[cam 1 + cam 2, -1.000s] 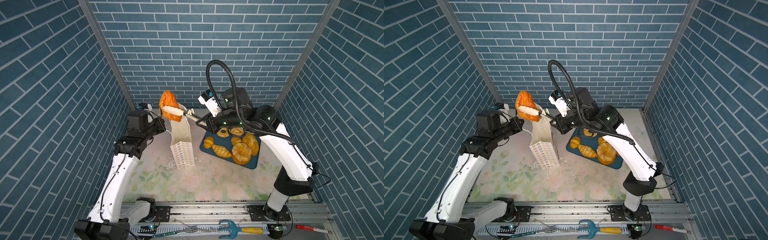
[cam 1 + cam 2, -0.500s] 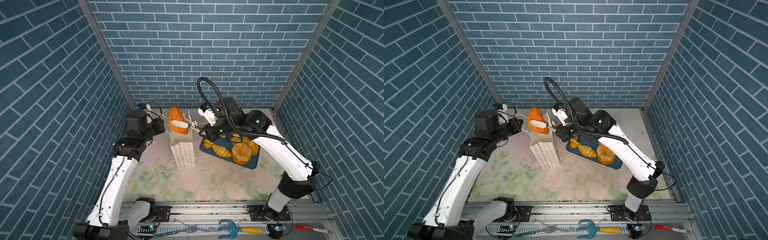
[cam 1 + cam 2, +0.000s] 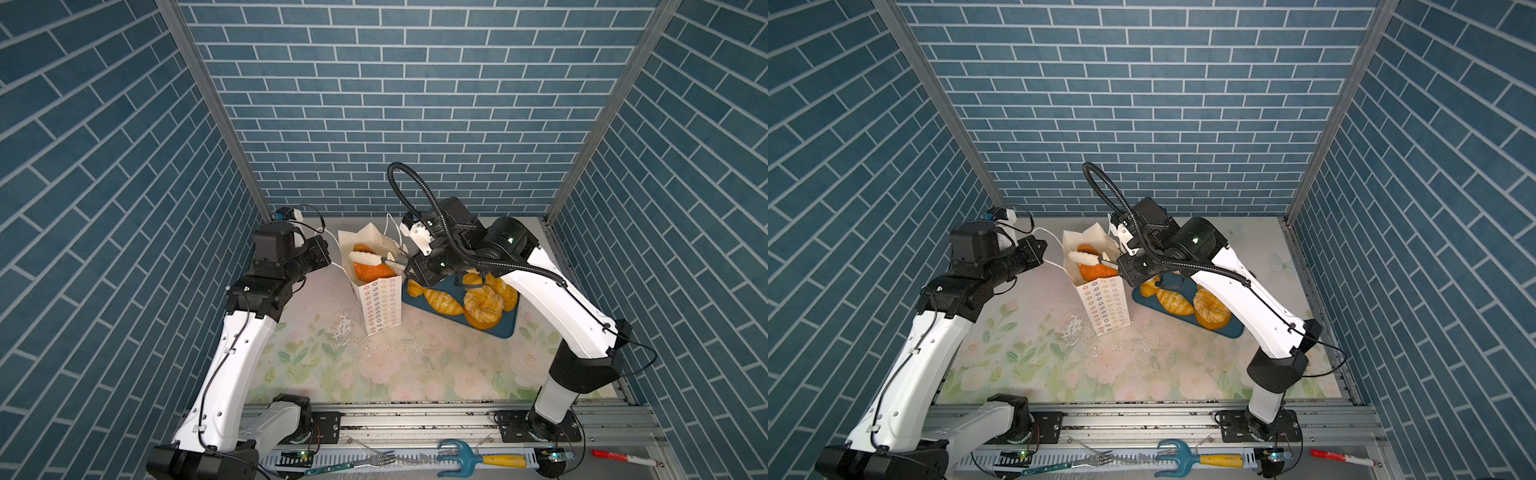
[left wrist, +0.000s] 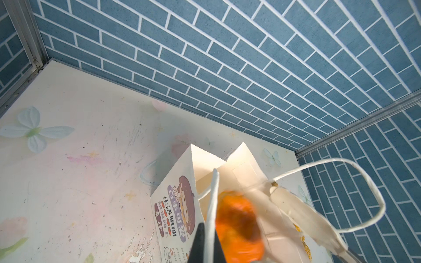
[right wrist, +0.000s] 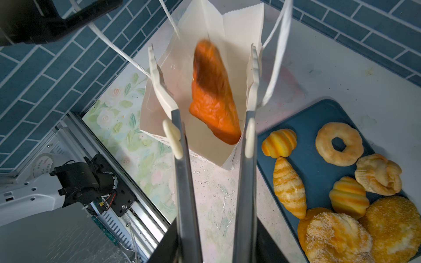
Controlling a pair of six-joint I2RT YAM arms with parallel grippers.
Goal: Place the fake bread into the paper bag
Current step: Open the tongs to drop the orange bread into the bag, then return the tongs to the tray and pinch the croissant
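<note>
The white paper bag (image 3: 380, 303) (image 3: 1106, 303) stands upright at the back middle with its mouth wide. My left gripper (image 4: 208, 243) (image 3: 326, 259) is shut on one of its cord handles, pulling that side outward. Over the mouth, my right gripper (image 5: 202, 52) (image 3: 374, 257) is open, its long white-tipped fingers (image 5: 159, 82) apart. A reddish-orange piece of fake bread (image 5: 213, 95) (image 4: 238, 227) (image 3: 372, 271), blurred, is loose between them inside the bag's top. More fake bread lies on the blue tray (image 5: 319, 173) (image 3: 505, 328): a ring doughnut (image 5: 339, 143), a croissant (image 5: 289, 186), ridged rolls (image 5: 279, 142) and crumb-coated buns (image 5: 337, 234).
The tray sits right of the bag, partly under my right arm. Blue brick walls close in the back and both sides. On the front rail lie a fork (image 3: 370, 459), a blue hand rake with a yellow handle (image 3: 478, 459) and a red marker (image 3: 619, 457).
My right gripper came down with the reddish-orange piece from above the bag to its mouth and opened, letting the piece go. The left gripper kept its hold on the handle.
</note>
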